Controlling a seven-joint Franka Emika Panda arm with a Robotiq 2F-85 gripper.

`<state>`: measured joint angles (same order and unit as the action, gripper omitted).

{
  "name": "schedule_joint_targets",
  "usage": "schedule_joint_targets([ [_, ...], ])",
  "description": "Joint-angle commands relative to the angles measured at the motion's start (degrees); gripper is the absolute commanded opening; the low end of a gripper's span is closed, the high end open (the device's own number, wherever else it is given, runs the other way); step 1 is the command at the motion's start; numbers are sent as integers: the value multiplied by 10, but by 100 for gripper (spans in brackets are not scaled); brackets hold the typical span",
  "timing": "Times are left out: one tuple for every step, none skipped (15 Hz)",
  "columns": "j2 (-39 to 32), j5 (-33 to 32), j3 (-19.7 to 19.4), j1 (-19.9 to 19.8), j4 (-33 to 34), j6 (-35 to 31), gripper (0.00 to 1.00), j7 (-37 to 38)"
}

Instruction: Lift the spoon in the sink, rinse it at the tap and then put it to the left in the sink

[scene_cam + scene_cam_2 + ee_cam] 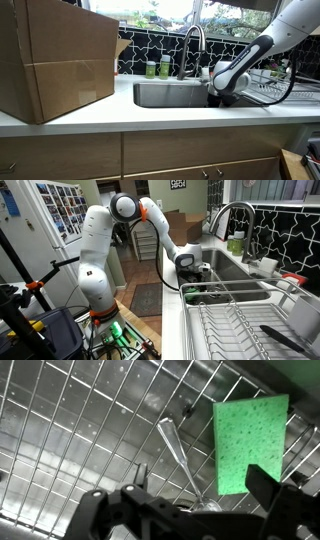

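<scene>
One spoon, grn sponge, in sink

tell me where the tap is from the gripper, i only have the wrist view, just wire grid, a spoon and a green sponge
Observer: In an exterior view the gooseneck tap stands behind the middle of the sink. The gripper is down inside the sink, at the end nearest the dish rack.
Operator: anything at the other end
Observer: A large cardboard box sits on the counter there, close to the sink's edge.
Operator: and beside the tap
Observer: Two small green bottles stand by its base, on the box side.
</scene>
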<state>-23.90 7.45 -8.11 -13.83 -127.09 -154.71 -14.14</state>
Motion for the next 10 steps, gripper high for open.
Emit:
schedule_joint_targets([
  [-37,13,31,-39,22,-36,100,-26],
  [-43,15,39,-48,26,-41,100,-33],
  [-49,17,44,-57,33,-45,100,-39],
  [-55,19,52,-67,38,-49,100,-46],
  [-62,24,61,-79,48,-47,100,-56],
  [-68,27,69,-88,56,-47,100,-65],
  [-77,27,75,-94,69,-41,100,-69],
  [-83,27,81,-101,77,-38,100,-77],
  [-88,27,84,-105,86,-32,100,-79],
  [-92,27,90,-111,92,-31,100,-83],
])
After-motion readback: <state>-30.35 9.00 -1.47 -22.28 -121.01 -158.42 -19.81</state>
